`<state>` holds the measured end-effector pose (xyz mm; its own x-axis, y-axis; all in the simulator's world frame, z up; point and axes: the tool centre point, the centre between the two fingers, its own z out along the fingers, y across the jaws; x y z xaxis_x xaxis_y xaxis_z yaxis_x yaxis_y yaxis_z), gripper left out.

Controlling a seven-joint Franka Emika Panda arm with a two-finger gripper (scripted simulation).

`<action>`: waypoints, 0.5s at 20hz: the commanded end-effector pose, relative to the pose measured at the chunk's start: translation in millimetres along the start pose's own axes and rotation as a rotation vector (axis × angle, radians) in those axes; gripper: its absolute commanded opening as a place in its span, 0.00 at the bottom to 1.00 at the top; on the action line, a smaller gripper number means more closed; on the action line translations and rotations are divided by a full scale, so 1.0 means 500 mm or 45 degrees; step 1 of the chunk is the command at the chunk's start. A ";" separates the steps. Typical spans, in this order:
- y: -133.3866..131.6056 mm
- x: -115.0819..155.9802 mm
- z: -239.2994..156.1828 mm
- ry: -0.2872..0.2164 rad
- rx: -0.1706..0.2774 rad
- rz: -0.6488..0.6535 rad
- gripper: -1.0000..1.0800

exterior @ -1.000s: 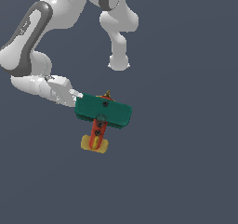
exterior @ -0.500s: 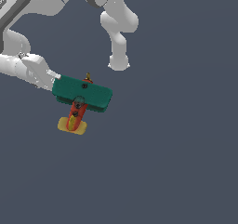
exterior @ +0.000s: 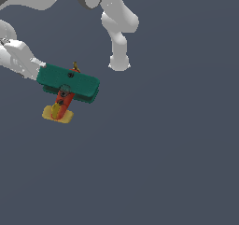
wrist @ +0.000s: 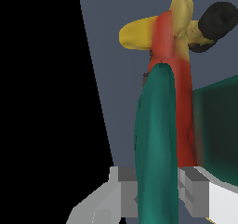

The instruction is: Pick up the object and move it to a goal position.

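Grasp: your gripper (wrist: 158, 190) was clamped on the toy airplane (exterior: 68, 86) by its teal-green rounded wing.
Done: pickup, apparently.
Left: you saw no goal marker.

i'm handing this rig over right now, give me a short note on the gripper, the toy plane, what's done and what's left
Gripper: shut on the toy airplane, one finger on each side of the teal wing.
Airplane: held at the wing's end on the exterior view's left, red body and yellow tail hanging free.
Done: the pick-up.
Left: carry it to the goal, which shows as no marker in either view, then release.
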<state>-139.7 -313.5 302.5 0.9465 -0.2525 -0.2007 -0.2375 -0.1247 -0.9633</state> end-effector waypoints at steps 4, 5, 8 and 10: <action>-0.012 -0.010 -0.032 -0.002 0.001 -0.006 0.00; -0.013 -0.010 -0.035 -0.002 0.001 -0.006 0.00; -0.009 -0.010 -0.035 -0.001 0.000 -0.002 0.00; -0.015 -0.011 -0.035 -0.001 0.000 -0.002 0.00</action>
<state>-147.7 -328.6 309.9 0.9459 -0.2529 -0.2035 -0.2401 -0.1232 -0.9629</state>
